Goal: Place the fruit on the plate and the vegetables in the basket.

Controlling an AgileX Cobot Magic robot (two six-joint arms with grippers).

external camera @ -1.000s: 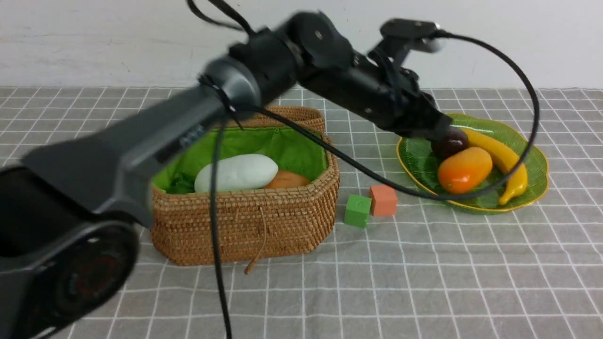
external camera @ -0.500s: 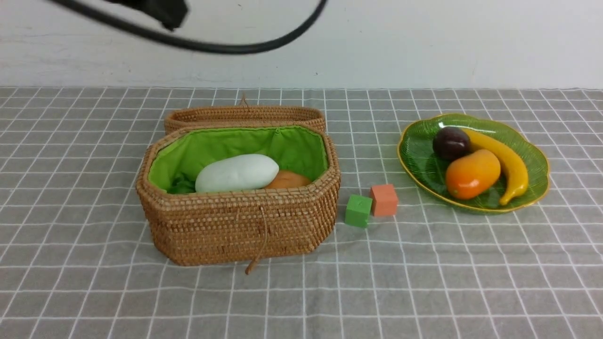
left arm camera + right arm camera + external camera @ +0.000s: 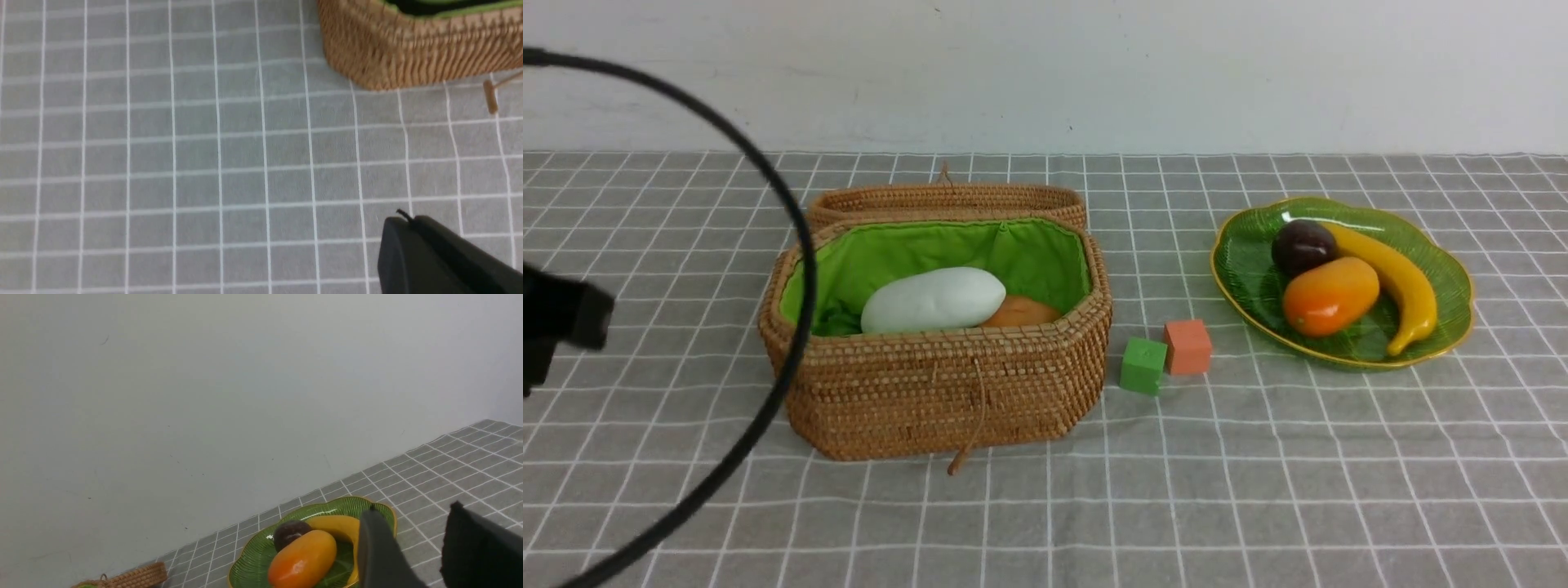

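Note:
The green plate (image 3: 1241,278) at the right holds the plum (image 3: 1303,247), the mango (image 3: 1330,296) and the banana (image 3: 1401,282). The open basket (image 3: 931,392) holds the white radish (image 3: 931,300) and the brown potato (image 3: 1023,312); the eggplant and the gourd do not show. My left gripper (image 3: 402,222) is shut and empty above the cloth, off the basket's corner (image 3: 408,49). My right gripper (image 3: 412,510) is open and empty, raised on the near side of the plate (image 3: 253,555), the mango (image 3: 302,559) and the plum (image 3: 291,534).
A green cube (image 3: 1143,365) and an orange cube (image 3: 1187,346) lie between basket and plate. The basket's lid (image 3: 947,200) hangs open behind it, and its cord toggle (image 3: 490,96) lies on the cloth. A black part of my left arm (image 3: 556,322) and its cable are at the left edge.
My left arm has pulled away from the plate, up and over to the far left. The plum stays on the plate. The mango has shifted slightly.

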